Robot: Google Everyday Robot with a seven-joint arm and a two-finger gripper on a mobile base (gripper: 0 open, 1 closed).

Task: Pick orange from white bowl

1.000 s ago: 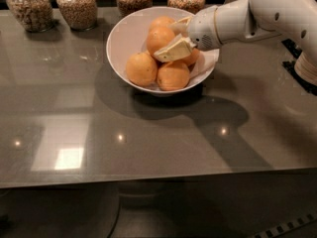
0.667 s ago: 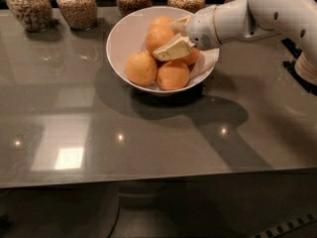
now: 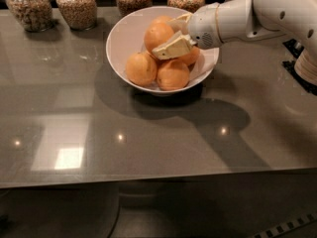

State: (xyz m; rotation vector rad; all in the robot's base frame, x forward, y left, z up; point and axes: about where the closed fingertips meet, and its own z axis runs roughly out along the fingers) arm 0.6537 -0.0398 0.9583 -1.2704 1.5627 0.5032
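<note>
The white bowl [image 3: 124, 38] stands on the grey table and holds several oranges. The top orange [image 3: 156, 35] lies on the pile, with others at the left [image 3: 141, 69] and front [image 3: 173, 75]. My gripper [image 3: 164, 37] reaches in from the right on a white arm [image 3: 233, 19] and sits down in the bowl. Its pale fingers [image 3: 171, 46] are spread, one on the near side and one on the far side of the top orange. I cannot tell whether they touch it. An orange [image 3: 192, 57] at the right is partly hidden under the gripper.
Several glass jars of grain [image 3: 77, 5] stand in a row along the table's back edge behind the bowl. The dark glossy tabletop [image 3: 148, 138] stretches toward its front edge. The robot's base parts [image 3: 302, 68] are at the far right.
</note>
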